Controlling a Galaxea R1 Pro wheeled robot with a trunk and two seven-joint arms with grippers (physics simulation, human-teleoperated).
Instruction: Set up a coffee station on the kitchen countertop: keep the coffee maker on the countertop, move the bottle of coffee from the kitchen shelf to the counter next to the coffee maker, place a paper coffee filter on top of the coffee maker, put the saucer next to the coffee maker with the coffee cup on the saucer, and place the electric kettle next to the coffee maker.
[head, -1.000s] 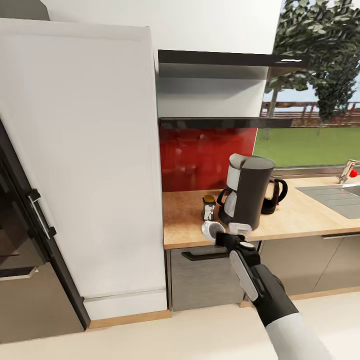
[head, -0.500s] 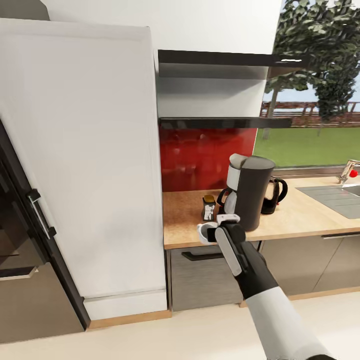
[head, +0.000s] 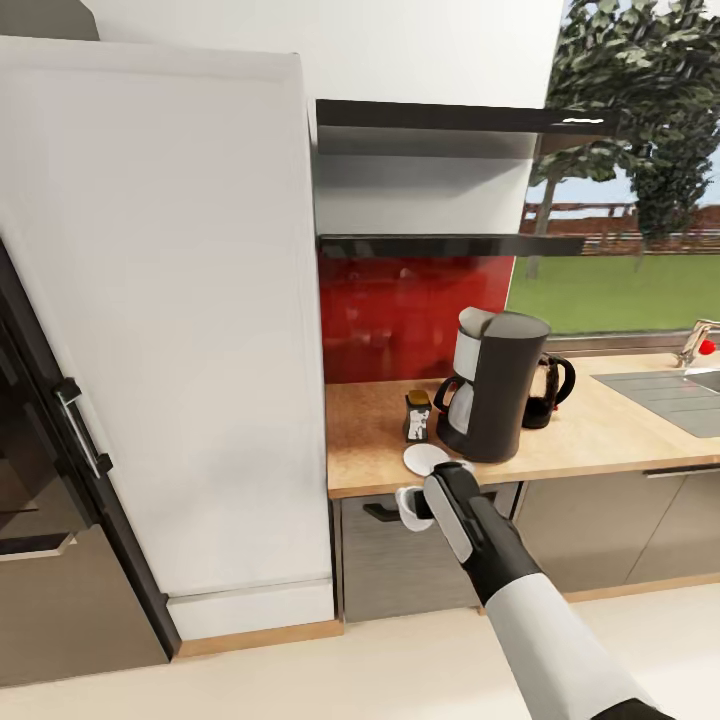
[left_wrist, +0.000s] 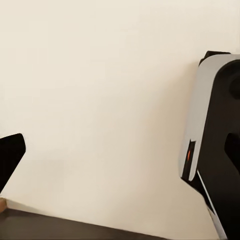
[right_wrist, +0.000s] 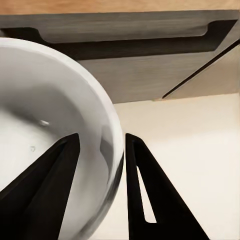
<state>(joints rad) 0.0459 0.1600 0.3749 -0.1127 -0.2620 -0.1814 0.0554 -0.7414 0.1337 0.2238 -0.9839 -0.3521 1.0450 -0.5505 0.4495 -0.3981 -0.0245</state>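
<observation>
Just below countertop edge, right pincer pinching coffee cup rim

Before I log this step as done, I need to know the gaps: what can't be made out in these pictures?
- Paper filter: whether one lies on the coffee maker can't be told in the head view.
- Kettle: mostly hidden behind the coffee maker.
- Cup: cut off by the right wrist view's edge; in the head view the right gripper covers most of it.
- Coffee bottle: label too small to read.
- Left gripper: the left wrist view doesn't show its fingers clearly.
</observation>
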